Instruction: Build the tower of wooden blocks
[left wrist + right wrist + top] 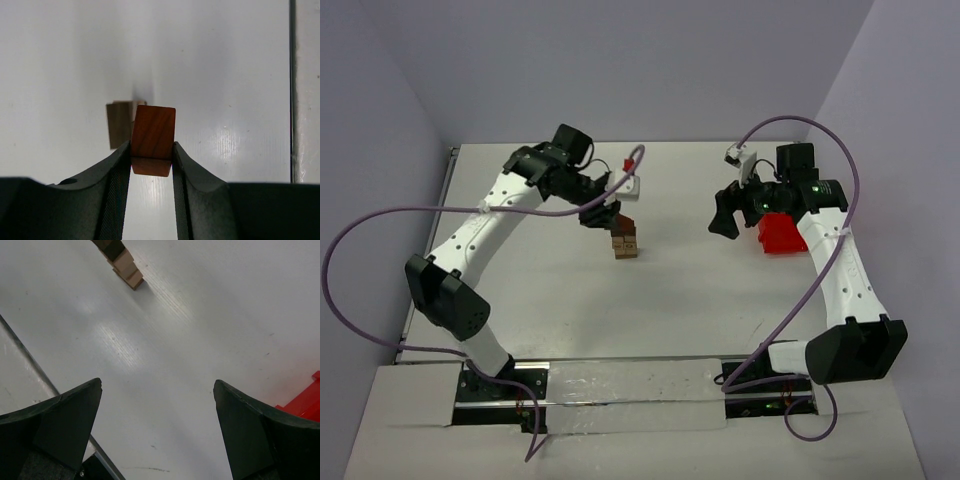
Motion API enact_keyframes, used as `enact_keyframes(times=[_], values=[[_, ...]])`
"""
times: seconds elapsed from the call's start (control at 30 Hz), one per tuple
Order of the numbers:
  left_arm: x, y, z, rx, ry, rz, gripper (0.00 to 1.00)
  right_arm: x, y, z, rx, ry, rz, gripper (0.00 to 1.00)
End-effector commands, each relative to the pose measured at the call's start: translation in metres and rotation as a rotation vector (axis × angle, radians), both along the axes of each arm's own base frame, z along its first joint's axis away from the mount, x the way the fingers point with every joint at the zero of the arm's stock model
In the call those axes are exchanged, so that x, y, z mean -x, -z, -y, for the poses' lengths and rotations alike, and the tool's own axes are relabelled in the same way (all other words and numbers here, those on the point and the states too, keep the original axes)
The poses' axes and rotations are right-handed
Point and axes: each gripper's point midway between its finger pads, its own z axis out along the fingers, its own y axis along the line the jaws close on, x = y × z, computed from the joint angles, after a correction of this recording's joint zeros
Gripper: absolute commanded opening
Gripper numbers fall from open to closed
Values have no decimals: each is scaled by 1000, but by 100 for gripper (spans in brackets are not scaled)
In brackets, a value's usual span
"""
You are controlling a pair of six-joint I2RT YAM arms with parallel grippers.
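Your short stack of tan and brown wooden blocks [625,243] stands a few pieces high, so the tower looks only partly built. Your left gripper [152,150] is clamped on a reddish-brown wooden block [153,131], not yet placed; the stack sits just beyond its fingertips, slightly left. Your right gripper [157,387] is spread wide and holds nothing, with the stack far ahead of it.

The wood block tower [626,243] stands near the middle of the white surface [670,300], a short stack of tan and darker brown pieces. The left claw [601,215] hangs just beside it, to the left and slightly farther. The right claw [725,218] is well apart to the right, with a red bin [782,233] just right of it.
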Motion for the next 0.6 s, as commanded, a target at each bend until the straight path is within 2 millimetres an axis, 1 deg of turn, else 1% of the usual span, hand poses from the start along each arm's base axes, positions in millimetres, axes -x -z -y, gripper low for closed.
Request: enact_keyframes(times=[0.0,0.07,0.2,0.27,0.33,0.57], values=[[-20,-13,-15,29,-105,-56,0,-23,-21,-2,13,23,77,100],[-29,-13,-14,21,-122,-38,0,-26,-23,-4,16,20,80,100],[-47,-2,-12,-6,-151,-35,0,-30,-23,-4,29,21,83,100],[-51,2,-11,-10,-146,-29,1,-31,-23,-5,33,19,84,100],[-52,8,-10,-17,-135,-25,5,-31,-23,-6,34,16,81,100],[-59,27,-9,-51,-123,-55,7,-33,-22,-7,46,16,82,100]])
